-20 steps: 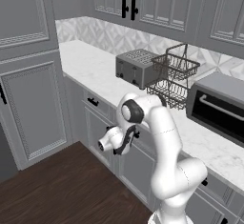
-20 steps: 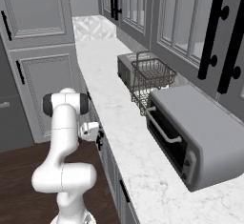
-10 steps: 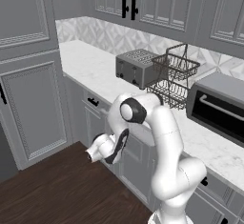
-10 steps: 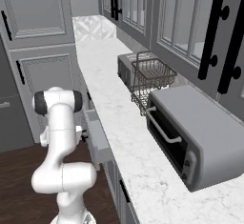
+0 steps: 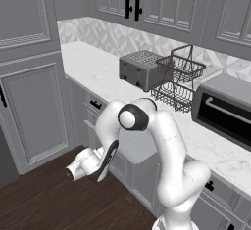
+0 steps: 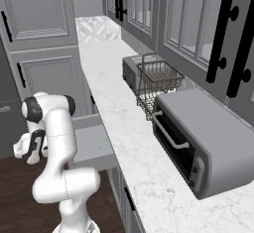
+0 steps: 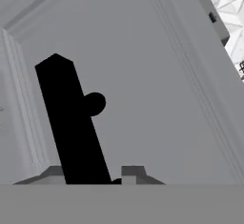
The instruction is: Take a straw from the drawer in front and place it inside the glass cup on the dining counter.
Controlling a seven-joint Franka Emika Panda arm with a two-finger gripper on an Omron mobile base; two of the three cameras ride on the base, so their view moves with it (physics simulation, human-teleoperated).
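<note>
- Change: the drawer (image 6: 89, 150), shut in the frames a second before, stood pulled well out from the cabinet run, at centre left of the right base view. The arm had swung back and down with it toward the lower left of the left base view.
- Meaning for the task: the opening step appeared complete. The drawer's inside lay exposed from above, so the next move would probably be letting go of the handle and reaching in.
- Straw (image 6: 102, 142): a thin light-green stick lying flat on the drawer floor, near the side closest to the worktop (image 5: 93, 65). It lay apart from the gripper (image 7: 90, 174).
- Fingers: in the hand view the black bar handle (image 7: 71, 118) ran up from between the two tips at the bottom of the frame, against the panelled drawer front. Whether the tips pinched the bar or had eased off it could not be told.
- Count, task things: one straw; one open drawer with one bar handle.
- Count, worktop things: one toaster (image 5: 139, 70), one wire basket (image 5: 177, 80) and one toaster oven (image 5: 225, 109), in a row toward the right of the left base view.
</note>
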